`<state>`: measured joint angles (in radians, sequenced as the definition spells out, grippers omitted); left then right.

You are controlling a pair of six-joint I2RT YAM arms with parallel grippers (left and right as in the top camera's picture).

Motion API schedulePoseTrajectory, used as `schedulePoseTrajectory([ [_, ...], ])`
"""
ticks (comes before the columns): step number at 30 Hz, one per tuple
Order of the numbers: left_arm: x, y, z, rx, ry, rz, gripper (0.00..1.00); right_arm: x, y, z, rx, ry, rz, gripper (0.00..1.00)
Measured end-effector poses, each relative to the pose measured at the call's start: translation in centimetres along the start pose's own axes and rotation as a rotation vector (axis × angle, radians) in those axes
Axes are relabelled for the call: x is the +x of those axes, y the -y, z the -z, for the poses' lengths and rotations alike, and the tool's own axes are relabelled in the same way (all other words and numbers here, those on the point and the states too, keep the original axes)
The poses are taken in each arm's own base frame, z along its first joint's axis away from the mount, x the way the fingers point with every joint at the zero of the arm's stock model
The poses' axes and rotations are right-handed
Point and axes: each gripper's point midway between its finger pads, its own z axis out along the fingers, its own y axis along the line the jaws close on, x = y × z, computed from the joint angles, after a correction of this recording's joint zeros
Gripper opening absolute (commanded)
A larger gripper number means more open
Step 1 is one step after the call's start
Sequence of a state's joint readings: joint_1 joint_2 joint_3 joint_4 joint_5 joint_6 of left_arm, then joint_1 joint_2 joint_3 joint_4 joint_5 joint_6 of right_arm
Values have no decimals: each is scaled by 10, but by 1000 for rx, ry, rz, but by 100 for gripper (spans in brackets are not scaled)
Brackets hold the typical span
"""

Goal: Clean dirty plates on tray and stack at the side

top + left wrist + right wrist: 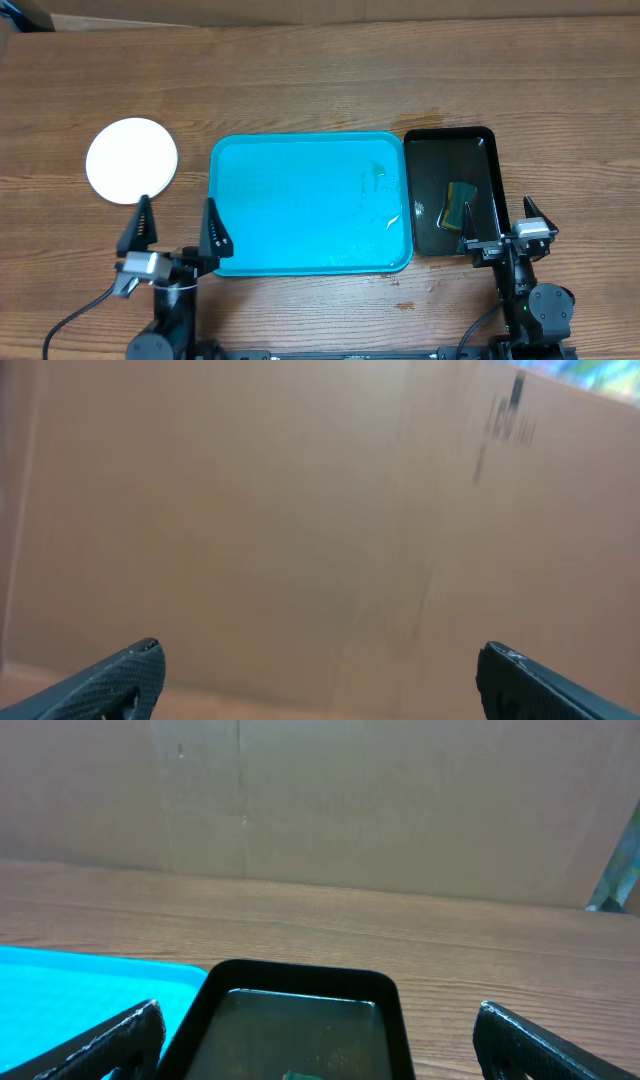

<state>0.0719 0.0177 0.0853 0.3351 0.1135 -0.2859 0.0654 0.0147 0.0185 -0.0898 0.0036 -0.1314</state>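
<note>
A round white plate (131, 160) lies on the wooden table left of the cyan-blue tray (300, 255); whether other plates lie under it I cannot tell. Only wet streaks (378, 180) show on the tray's bed. My left gripper (176, 205) stands open at the tray's front left corner, just in front of the plate, with nothing between its fingers. Its wrist view shows the left gripper (318, 655) against a blurred brown cardboard wall. My right gripper (498, 205) is open over the front end of a black tray (490, 150). In the right wrist view the right gripper (320, 1012) is empty.
The black tray (300, 975) holds murky water and a green-yellow sponge (460, 200), right beside the cyan tray (90, 980). A cardboard wall (350, 810) closes the table's far side. Bare wood (320, 80) stretches behind both trays.
</note>
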Motion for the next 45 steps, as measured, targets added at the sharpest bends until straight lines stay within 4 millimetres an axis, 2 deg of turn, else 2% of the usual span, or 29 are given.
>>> schedulePoseTrajectory([
  [8,73,-13,9,-51,-244,38,100,0,0,0,0,0,0,100],
  [18,129,-30,30,-109,-465,-30,100,0,0,0,0,0,0,100],
  [27,129,-30,30,-89,-469,-128,100,0,0,0,0,0,0,100],
  [45,129,-30,30,-87,-469,-135,100,0,0,0,0,0,0,100],
])
